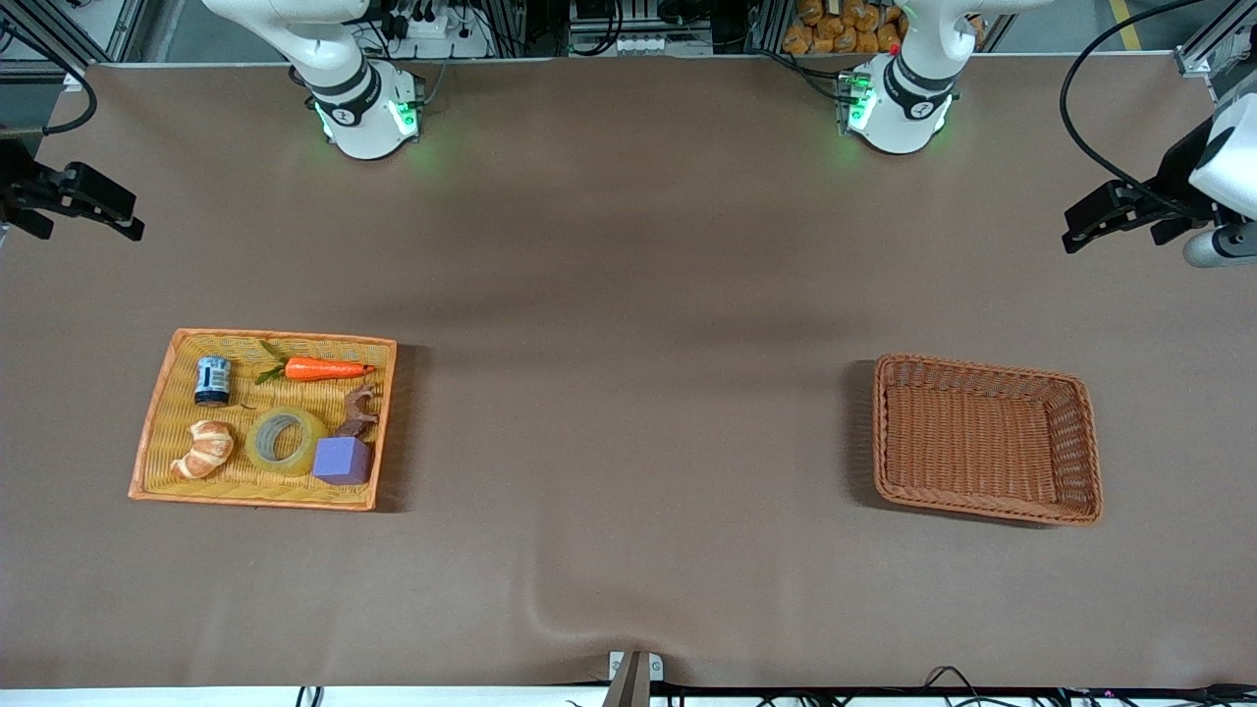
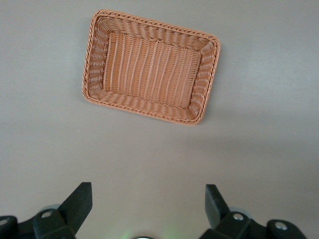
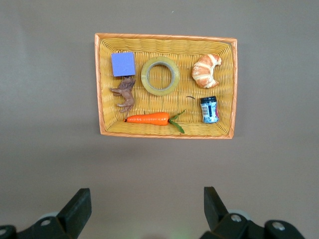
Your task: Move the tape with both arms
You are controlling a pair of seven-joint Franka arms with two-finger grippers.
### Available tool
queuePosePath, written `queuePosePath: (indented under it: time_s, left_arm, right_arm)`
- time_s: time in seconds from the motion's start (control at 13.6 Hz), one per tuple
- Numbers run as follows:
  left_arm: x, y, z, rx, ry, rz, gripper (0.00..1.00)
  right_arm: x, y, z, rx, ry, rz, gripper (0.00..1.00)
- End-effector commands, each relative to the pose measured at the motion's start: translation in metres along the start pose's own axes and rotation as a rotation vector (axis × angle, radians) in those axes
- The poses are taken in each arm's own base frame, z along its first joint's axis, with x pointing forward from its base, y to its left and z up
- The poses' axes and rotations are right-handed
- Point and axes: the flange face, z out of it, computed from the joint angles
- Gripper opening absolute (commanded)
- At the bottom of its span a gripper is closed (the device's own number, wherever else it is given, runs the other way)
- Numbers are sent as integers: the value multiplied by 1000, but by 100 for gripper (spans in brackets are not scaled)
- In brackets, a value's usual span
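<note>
The tape [image 1: 286, 441] lies flat in the yellow tray [image 1: 157, 422], lower left; right claw [image 3: 144, 209] and left claw [image 2: 147, 209] hang wide open, empty, waiting.

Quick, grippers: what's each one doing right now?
Left gripper: open, holding nothing, over bare table near the basket.
Right gripper: open, holding nothing, over bare table near the tray.

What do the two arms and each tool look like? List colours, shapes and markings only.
Both arms are glossy white with black joint bands. The left arm and right arm stand on round bases lit green. The left tool and right tool are matte black, each with two wedge-shaped fingers and silver screws.
</note>
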Motion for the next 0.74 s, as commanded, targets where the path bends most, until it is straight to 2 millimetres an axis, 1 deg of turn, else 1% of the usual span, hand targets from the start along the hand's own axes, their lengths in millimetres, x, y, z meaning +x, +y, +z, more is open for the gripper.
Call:
queuePosePath:
  time_s: [0.0,0.22,0.29,0.37,0.44,0.59,0.66]
  left_arm:
    - [8,-4,-4,15,-16,9,100]
    - [8,-6,-3,23,-19,6,100]
    - [9,-12,-4,21,-18,-3,100]
    - [9,-15,-1,19,-25,-20,100]
    - [11,-14,5,23,-35,-24,100]
    - [8,-14,11,29,-62,-25,100]
    - [9,-14,12,29,-63,-24,100]
  right_arm:
    - [3,-2,0,-7,1,-2,100]
    - [3,-2,0,-7,1,-2,100]
    - [3,-2,0,-7,1,-2,100]
    - [3,-2,1,-7,-1,-2,100]
    - [3,-4,1,-7,-1,-5,100]
    - [4,-6,2,-7,-2,-10,100]
    - [7,-9,6,-18,-10,-17,100]
